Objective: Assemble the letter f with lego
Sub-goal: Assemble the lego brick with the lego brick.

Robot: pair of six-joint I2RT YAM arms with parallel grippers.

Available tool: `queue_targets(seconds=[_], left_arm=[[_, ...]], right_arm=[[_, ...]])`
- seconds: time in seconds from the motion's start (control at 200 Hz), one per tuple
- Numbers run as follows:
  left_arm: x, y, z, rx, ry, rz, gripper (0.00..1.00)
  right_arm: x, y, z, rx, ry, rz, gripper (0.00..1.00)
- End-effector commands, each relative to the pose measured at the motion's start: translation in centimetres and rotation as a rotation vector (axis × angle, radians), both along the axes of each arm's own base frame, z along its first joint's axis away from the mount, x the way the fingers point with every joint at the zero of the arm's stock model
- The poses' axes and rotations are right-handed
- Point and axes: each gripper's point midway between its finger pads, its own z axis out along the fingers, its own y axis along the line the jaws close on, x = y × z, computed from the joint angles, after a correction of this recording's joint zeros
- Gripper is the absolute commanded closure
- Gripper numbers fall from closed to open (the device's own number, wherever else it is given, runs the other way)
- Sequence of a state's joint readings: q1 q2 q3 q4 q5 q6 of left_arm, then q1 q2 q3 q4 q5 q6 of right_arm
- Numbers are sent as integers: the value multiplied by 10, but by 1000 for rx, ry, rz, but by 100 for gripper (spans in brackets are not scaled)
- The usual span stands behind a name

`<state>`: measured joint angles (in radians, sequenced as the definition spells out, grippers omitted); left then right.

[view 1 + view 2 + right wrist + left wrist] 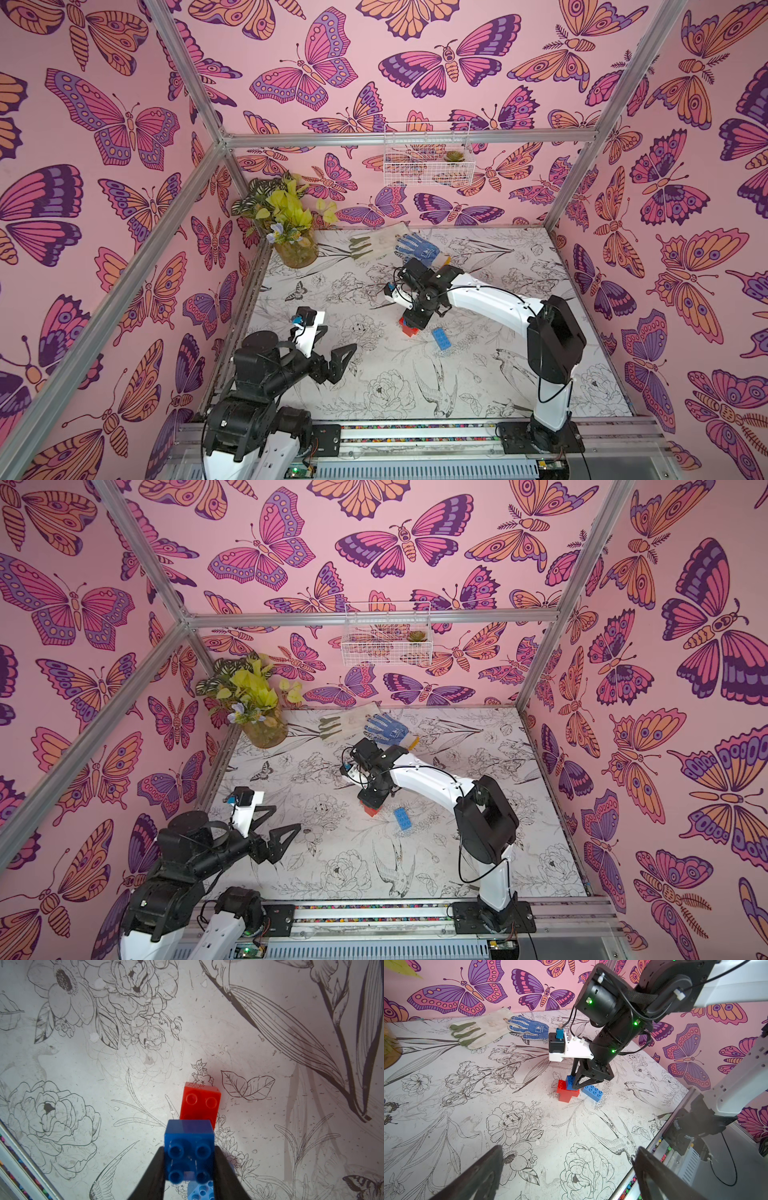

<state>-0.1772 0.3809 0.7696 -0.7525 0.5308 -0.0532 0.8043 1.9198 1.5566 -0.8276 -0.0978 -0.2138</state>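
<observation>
Two joined red lego bricks [563,1093] stand mid-table, also visible in both top views [409,331] [371,810]. My right gripper [189,1159] points down over them, shut on a short blue brick [189,1138] held by its sides. In the left wrist view this blue brick [569,1081] sits on top of the red pieces; two red studs [200,1101] stay uncovered beyond it. A long blue brick [592,1093] [440,337] [403,817] lies flat just right of the red ones. My left gripper [340,336] [569,1148] hovers open and empty at the near left, well away from the bricks.
A white glove [374,243] and a blue dotted glove [417,249] lie at the back. A vase of plants [291,245] fills the back left corner. A wire basket [428,166] hangs on the back wall. A metal rail [415,432] runs along the front edge.
</observation>
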Motion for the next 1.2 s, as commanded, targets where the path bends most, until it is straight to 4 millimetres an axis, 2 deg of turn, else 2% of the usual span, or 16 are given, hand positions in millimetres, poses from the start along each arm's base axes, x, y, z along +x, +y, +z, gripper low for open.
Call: queue_targets(seconds=[0.0, 0.31, 1.197], left_arm=[[-1, -2, -2, -5, -9, -9, 1], [-1, -2, -2, -5, -9, -11, 1], [-1, -2, -1, -5, -13, -10, 1]], right_arm=[[1, -4, -7, -23, 12, 4, 78], [4, -7, -13, -30, 27, -3, 78], [1, -2, -12, -4, 52, -18, 79]])
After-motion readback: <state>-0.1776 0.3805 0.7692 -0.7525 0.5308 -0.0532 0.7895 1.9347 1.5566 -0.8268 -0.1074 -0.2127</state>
